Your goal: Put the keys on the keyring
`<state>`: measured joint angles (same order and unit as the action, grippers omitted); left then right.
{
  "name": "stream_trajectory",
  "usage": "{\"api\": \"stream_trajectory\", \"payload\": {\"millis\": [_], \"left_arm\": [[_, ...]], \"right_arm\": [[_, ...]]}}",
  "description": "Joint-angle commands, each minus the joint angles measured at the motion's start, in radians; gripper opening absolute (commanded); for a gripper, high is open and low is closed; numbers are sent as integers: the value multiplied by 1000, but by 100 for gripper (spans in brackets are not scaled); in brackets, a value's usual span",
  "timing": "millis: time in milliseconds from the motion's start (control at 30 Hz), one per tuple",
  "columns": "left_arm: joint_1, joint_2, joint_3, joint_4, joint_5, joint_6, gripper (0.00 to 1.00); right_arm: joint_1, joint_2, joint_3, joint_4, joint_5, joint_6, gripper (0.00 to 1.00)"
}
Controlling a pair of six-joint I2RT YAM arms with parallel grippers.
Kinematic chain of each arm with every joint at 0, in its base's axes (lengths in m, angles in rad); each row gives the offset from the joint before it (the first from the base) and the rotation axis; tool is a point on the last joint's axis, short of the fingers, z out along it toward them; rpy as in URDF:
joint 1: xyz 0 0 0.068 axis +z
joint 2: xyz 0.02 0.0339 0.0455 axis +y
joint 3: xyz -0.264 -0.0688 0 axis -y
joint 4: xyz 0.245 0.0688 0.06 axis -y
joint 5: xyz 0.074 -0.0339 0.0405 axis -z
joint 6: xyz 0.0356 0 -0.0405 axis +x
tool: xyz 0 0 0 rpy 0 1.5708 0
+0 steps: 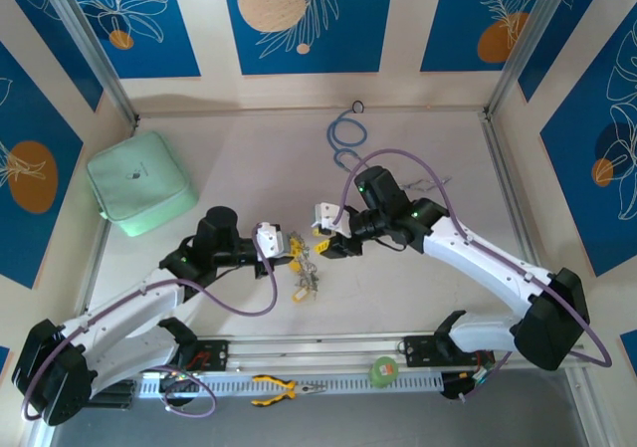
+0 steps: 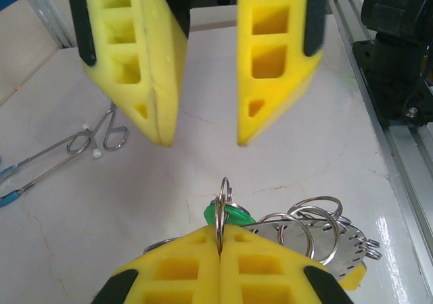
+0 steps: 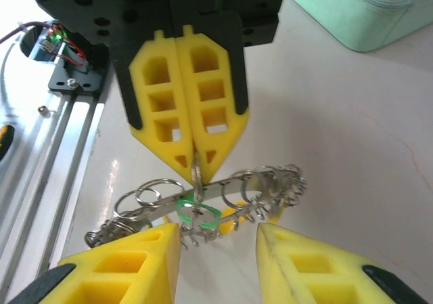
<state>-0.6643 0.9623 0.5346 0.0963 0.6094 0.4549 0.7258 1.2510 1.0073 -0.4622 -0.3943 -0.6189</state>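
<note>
Left wrist cam: my left claw (image 2: 220,243) is cropped by the bottom edge. The lower half of the split ring (image 2: 220,212) is buried between its pads, and the green key head (image 2: 238,216) sits mostly behind that ring. Forceps (image 2: 84,140) run off the left edge.
Right wrist cam: my right claw (image 3: 216,231) is cropped at the bottom, mint pouch (image 3: 365,9) at the top.
Overhead: keys (image 1: 307,268) too small to count.

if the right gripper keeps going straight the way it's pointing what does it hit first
Probably the green-headed key by the small ring that the left gripper pinches, straight ahead of the open right gripper; depth is unclear.
</note>
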Motion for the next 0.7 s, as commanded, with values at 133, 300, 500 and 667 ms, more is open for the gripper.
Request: {"api": "stream_trajectory", "payload": {"millis": [133,300,500,667], "left_arm": [[-5,-14,2,65,24,4,0],[-5,-13,1,69,25,2,0],[-5,-10,0,71,23,-1,0],[-6,-17,-3,63,19,0,0]], "right_arm": [[9,15,-12,36,-90,67,33],[15,43,2,33,-90,63,25],[15,52,7,34,-82,57,14],[-4,47,10,24,-57,71,0]]}}
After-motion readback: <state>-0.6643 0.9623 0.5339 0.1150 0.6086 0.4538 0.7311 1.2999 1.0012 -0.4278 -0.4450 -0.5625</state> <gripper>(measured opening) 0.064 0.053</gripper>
